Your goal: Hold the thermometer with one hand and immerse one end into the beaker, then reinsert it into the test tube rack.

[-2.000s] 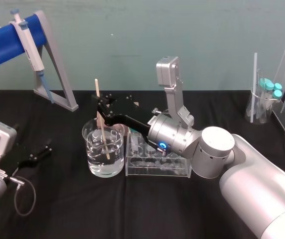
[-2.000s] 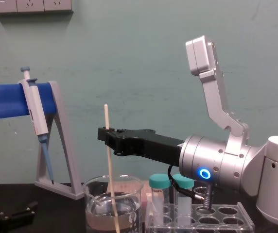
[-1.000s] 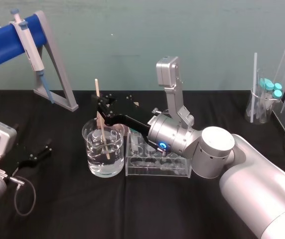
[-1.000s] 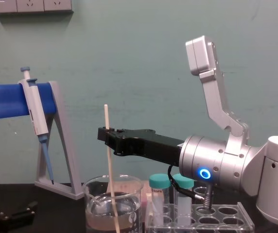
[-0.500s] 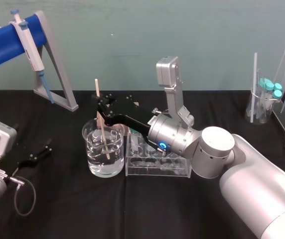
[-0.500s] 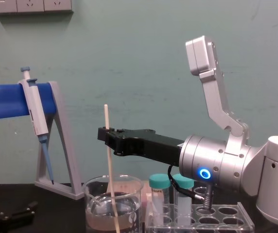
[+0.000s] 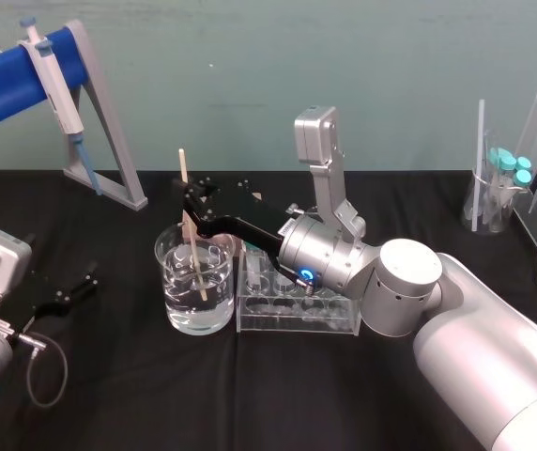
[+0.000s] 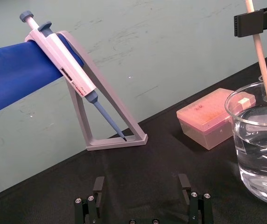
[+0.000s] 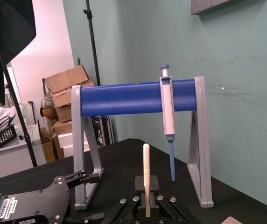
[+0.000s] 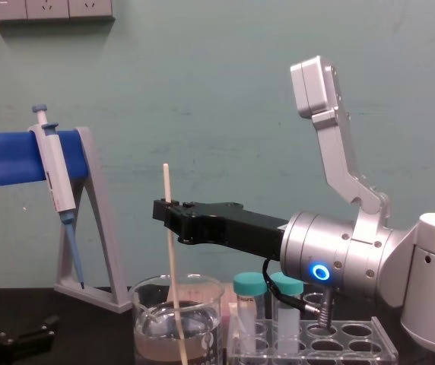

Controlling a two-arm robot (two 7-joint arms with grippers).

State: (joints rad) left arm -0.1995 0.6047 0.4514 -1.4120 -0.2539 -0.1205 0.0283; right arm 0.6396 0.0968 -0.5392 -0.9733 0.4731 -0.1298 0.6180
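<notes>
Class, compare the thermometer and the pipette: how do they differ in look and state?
The thermometer is a thin cream-white rod; the pipette is thicker, white and blue. The right gripper holds the thermometer, its lower end in the beaker; the pipette hangs untouched on the stand, tip in air. Both are long, pointing down.

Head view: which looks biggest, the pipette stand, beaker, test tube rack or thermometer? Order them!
1. pipette stand, though it stands farthest back.
2. beaker and test tube rack: about alike, rack wider, beaker taller.
3. thermometer, thin, held by the right gripper.
</notes>
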